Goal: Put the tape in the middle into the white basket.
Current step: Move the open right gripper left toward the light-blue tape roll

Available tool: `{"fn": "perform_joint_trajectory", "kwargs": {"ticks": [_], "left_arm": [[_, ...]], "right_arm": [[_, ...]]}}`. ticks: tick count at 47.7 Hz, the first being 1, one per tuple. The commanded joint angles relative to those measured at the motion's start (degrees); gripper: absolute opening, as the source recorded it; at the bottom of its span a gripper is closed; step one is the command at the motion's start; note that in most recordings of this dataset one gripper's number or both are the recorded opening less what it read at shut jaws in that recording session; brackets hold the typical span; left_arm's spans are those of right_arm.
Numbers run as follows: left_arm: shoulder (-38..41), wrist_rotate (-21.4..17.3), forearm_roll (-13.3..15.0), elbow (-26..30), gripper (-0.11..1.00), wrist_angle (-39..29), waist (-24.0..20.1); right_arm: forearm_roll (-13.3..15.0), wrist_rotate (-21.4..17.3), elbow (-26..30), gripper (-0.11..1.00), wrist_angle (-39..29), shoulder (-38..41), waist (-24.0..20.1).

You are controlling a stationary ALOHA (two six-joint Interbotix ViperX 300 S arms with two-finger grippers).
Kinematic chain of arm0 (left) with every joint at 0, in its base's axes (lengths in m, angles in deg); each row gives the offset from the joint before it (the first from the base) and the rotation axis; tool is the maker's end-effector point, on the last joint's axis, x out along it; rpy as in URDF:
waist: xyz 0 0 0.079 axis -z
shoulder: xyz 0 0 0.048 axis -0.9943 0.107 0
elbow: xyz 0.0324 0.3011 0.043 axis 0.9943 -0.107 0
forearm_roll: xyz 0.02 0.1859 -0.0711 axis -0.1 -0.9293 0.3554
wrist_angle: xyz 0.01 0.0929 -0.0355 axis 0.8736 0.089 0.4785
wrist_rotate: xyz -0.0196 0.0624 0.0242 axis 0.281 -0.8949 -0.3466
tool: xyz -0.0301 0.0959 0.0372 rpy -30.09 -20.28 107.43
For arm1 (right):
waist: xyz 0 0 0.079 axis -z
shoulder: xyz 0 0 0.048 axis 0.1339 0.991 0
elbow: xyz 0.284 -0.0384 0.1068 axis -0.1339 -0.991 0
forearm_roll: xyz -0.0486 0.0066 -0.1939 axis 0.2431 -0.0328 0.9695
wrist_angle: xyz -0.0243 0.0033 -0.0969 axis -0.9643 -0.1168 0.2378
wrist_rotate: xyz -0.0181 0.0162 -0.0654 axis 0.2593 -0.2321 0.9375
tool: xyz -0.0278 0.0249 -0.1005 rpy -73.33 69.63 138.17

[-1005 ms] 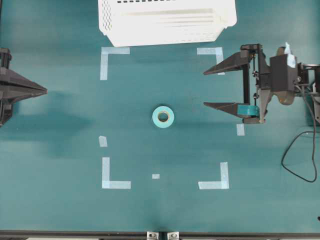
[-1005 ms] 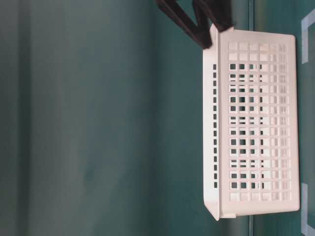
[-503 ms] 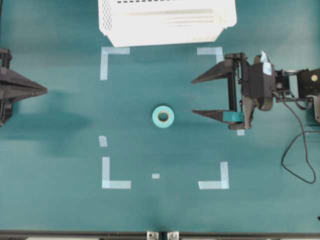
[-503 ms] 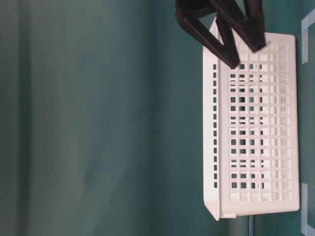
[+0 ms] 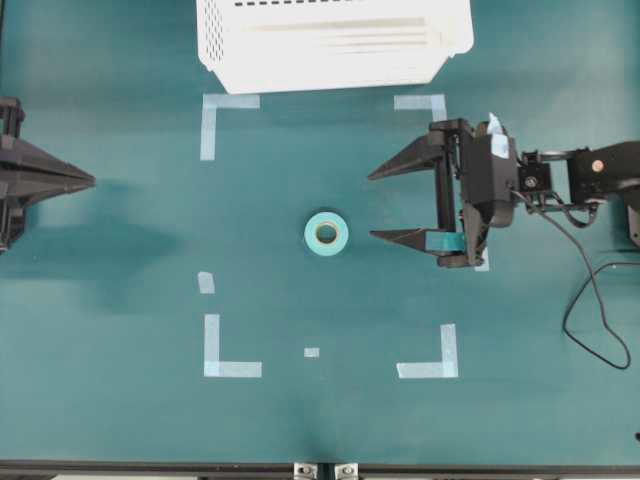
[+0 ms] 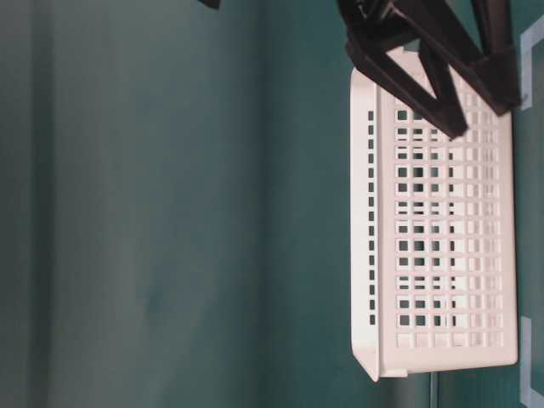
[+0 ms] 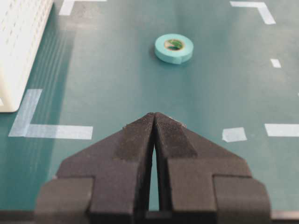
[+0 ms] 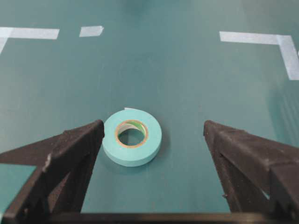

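The tape (image 5: 326,233), a small mint roll with a tan core, lies flat in the middle of the green table; it also shows in both wrist views (image 7: 174,48) (image 8: 132,137). My right gripper (image 5: 372,206) is open, its fingertips a short way right of the roll, nothing between them. In the right wrist view (image 8: 154,128) the roll sits just ahead, near the left finger. My left gripper (image 5: 90,181) is shut and empty at the left edge, fingertips together (image 7: 154,115). The white basket (image 5: 332,40) stands at the table's back edge.
Pale tape strips mark the corners of a square around the roll (image 5: 228,103) (image 5: 428,367). A black cable (image 5: 600,320) loops on the table at the right. In the table-level view the basket's slotted wall (image 6: 442,212) fills the right side, with the right gripper's fingers (image 6: 442,68) above it.
My right gripper has moved left toward the tape, staying open. The tape, the basket and the left gripper have not moved.
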Motion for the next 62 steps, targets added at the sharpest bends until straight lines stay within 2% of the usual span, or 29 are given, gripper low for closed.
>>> {"fn": "perform_joint_trajectory", "kwargs": {"ticks": [1,20,29,62], "left_arm": [[0.53,0.09,0.09,0.70,-0.11,0.53,-0.26],[0.53,0.09,0.09,0.70,-0.11,0.62,-0.26],[0.53,0.09,0.09,0.70,-0.11,0.62,-0.18],[0.53,0.09,0.09,0.70,-0.11,0.53,-0.35]], "right_arm": [[0.00,-0.26,1.67,0.97,0.53,0.44,-0.53],[-0.09,-0.62,4.66,0.97,0.53,5.19,-0.70],[0.00,-2.72,5.54,0.97,0.53,6.94,-0.70],[0.00,-4.48,9.14,0.97,0.53,12.83,-1.41]]}}
